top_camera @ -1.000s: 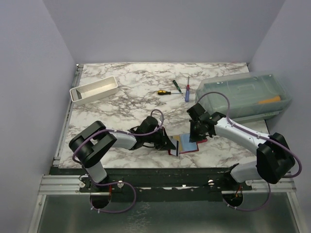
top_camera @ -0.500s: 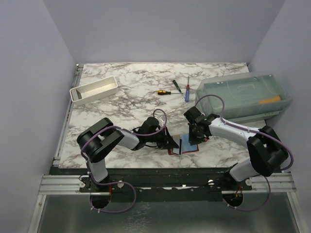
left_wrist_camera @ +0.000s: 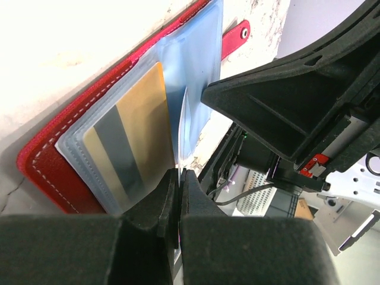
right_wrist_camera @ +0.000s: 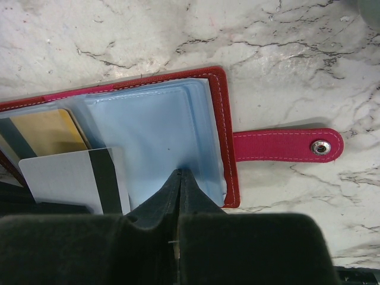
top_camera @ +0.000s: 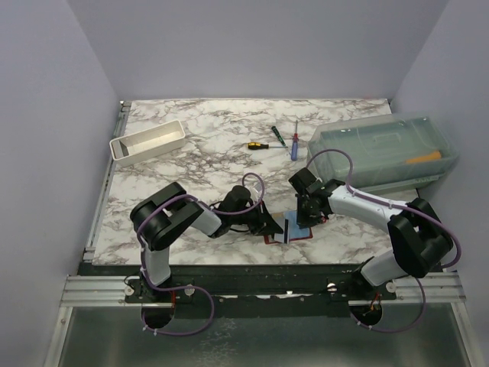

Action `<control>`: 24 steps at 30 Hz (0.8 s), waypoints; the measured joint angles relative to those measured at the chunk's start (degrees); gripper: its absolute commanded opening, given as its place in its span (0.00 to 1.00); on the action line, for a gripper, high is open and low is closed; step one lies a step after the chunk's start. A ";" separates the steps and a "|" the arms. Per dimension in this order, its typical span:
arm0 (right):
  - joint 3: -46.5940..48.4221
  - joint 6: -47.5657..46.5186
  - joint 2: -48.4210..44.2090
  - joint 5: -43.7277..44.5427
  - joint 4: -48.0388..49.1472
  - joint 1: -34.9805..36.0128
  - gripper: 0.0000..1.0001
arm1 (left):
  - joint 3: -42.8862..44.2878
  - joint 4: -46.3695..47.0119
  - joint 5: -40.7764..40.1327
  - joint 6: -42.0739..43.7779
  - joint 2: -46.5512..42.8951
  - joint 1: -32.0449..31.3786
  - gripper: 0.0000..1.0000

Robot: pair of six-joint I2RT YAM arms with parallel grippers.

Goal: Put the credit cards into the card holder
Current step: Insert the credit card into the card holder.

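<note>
The dark-red card holder (top_camera: 299,232) lies open near the table's front edge, its clear blue sleeves (right_wrist_camera: 160,136) facing up and its snap strap (right_wrist_camera: 285,145) to the right. The tan card (right_wrist_camera: 44,130) sits inside a left sleeve and also shows in the left wrist view (left_wrist_camera: 127,148). My left gripper (top_camera: 273,228) is shut on the blue card (right_wrist_camera: 71,175), showing its pale back with a black stripe, held on edge (left_wrist_camera: 181,127) against the sleeves. My right gripper (top_camera: 307,215) is shut, its tips (right_wrist_camera: 180,177) pressing on the right-hand sleeves.
A white tray (top_camera: 147,142) stands at the back left. A clear plastic box (top_camera: 384,150) stands at the right. Three screwdrivers (top_camera: 257,144), (top_camera: 279,136), (top_camera: 294,141) lie behind the holder. The two grippers are very close together over the holder.
My left gripper has carried the card right, up to the holder's sleeves. My right gripper moved down onto the holder a second ago and has held still since.
</note>
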 measured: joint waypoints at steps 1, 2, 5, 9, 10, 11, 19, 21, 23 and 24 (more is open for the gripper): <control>0.02 0.00 0.00 0.00 0.02 0.00 0.02 | 0.00 0.17 -0.02 -0.09 0.07 0.00 0.00; 0.00 0.00 0.00 0.00 0.02 0.00 0.02 | 0.04 0.39 -0.07 -0.15 0.26 0.00 0.00; 0.02 -0.02 0.00 0.00 0.02 0.00 0.02 | 0.33 1.31 -0.76 -0.59 1.20 0.00 0.00; 0.02 -0.04 0.00 0.00 0.02 0.00 0.02 | 0.83 2.45 -2.54 -0.79 1.79 0.00 0.00; 0.02 -0.04 0.00 0.00 0.02 0.00 0.02 | 0.90 2.64 -2.93 -0.79 1.81 0.00 0.00; 0.02 -0.04 0.00 0.00 0.02 0.00 0.02 | 0.94 2.97 -3.54 -0.79 1.86 0.00 0.00; -0.13 -0.04 -0.04 -0.02 0.22 0.00 0.02 | 0.96 3.76 -6.80 -0.76 1.95 0.00 0.00; -0.15 -0.04 -0.11 -0.04 0.22 0.00 0.03 | 0.96 4.17 -7.04 -0.85 2.08 -0.28 0.00; -0.15 -0.04 -0.13 -0.04 0.22 0.00 0.06 | 0.96 5.03 -7.43 -1.16 2.56 -0.74 0.00; -0.15 -0.02 -0.15 -0.04 0.22 0.00 0.07 | 0.96 5.60 -7.76 -1.51 3.02 -1.16 0.00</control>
